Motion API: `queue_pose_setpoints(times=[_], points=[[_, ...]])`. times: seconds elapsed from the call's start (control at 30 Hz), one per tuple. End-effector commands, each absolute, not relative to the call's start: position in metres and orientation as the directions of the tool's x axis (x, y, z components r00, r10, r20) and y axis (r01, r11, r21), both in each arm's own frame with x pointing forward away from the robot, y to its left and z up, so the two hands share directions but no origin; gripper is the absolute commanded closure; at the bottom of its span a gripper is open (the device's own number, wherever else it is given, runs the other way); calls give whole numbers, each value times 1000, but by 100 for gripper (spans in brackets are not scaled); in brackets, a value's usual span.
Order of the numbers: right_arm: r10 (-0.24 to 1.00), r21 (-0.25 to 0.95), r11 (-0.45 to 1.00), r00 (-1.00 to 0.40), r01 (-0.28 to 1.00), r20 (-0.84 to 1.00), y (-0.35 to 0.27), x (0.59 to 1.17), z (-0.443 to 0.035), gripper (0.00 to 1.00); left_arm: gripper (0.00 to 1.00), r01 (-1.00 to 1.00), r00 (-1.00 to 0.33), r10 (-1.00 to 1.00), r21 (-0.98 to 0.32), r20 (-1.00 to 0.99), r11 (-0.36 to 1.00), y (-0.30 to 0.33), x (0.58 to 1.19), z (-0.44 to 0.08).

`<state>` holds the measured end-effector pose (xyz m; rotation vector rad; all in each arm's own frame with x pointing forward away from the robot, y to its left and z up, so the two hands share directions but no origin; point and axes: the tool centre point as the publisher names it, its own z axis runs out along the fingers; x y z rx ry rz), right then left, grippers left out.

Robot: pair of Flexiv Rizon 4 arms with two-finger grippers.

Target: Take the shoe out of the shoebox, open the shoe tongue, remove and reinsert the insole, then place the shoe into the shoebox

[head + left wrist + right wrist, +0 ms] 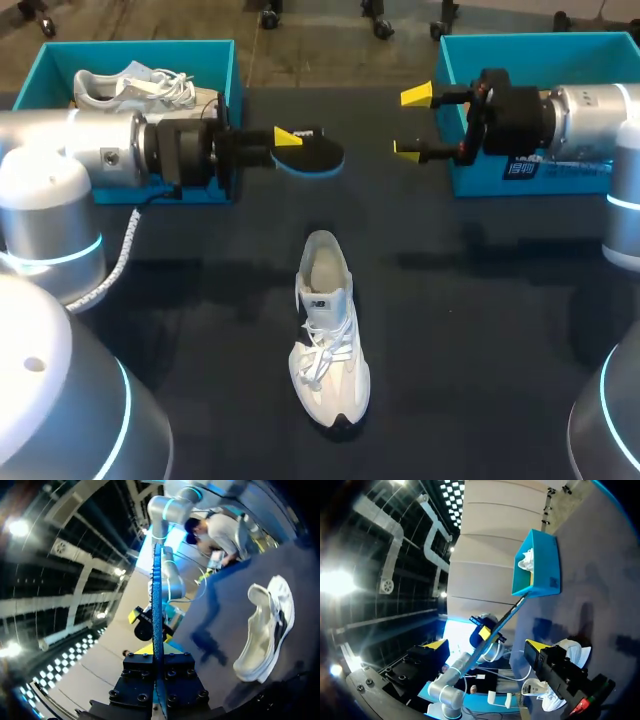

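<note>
Head view, and your left gripper (285, 143) is clamped on the insole (312, 155), holding it steeply tilted, near end up, in the air above the far middle of the table (480, 330). The right gripper (412, 121) faces it from the other side, fingers wide apart and gripping nothing, just beyond the insole's free edge.

Now the shoe (328, 340). It sits upright on its sole in the middle of the table, towards the near edge, below both grippers and closer to you than either. The left one is slightly nearer to it. Its toe points at the near edge and its heel and open mouth face the far edge, so its long axis runs far to near.

Here's the catch: the insole's long axis slopes steeply, across the line of your left arm, so it isn't level with the shoe. By my reading, reinsertion is the step in hand. You'll need to level the insole and line it up with the shoe, bring it back towards the near edge and lower it into the mouth.

The left wrist view shows the insole edge-on, straight ahead of the fingers, with the shoe off to one side.
</note>
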<state>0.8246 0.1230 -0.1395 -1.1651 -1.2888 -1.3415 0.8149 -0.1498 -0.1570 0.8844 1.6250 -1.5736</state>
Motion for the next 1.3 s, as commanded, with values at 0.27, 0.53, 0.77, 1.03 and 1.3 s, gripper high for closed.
queue_pose_setpoints(times=[0.27,0.53,0.77,1.03,1.3], points=[[2,138,-38,-138,990,990,123,824,-139,0,100,227,-961,152,-973,-232,-51,-148,810,-138],[2,138,-38,-138,990,990,123,824,-139,0,100,-51,-950,308,-999,49,1,-143,800,-120],[2,138,-38,-138,990,990,123,824,-139,0,100,-51,-950,308,-999,49,1,-143,800,-120],[2,138,-38,-138,990,990,123,824,-139,0,100,-51,-950,308,-999,49,1,-143,800,-120],[2,138,-38,-138,990,990,123,824,-139,0,100,-134,-949,287,-991,132,13,-145,802,-119]])
